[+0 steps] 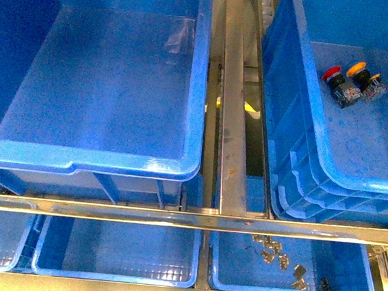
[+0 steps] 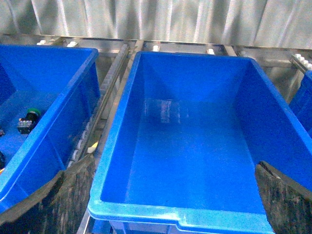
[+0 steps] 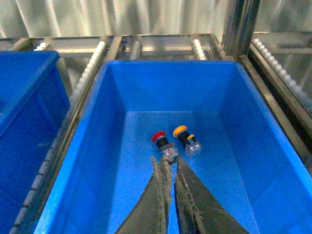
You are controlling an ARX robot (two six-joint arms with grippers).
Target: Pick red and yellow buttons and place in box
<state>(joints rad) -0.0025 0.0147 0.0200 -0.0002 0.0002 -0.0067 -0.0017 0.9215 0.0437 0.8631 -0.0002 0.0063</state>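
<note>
Right wrist view: right tool [image 3: 168, 163] pressed nearly together, tips right by the red button [image 3: 159, 137].
Yellow button [image 3: 180, 130] sits beside it in the right-hand crate [image 3: 112, 161]; big box [image 1: 196, 84] left, left tool [image 2: 170, 195] spread wide above it.

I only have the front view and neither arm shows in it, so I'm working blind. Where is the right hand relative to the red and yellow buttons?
Observer: In the right wrist view, the right hand points into their crate. Its tips are just short of the red button, and I cannot tell if they touch.
Operator: Open or shut?
Observer: Shut. The fingers are almost together with nothing between them.
Operator: And the left hand?
Observer: The left hand is open, with its fingers spread wide above the near rim of the empty box.
</note>
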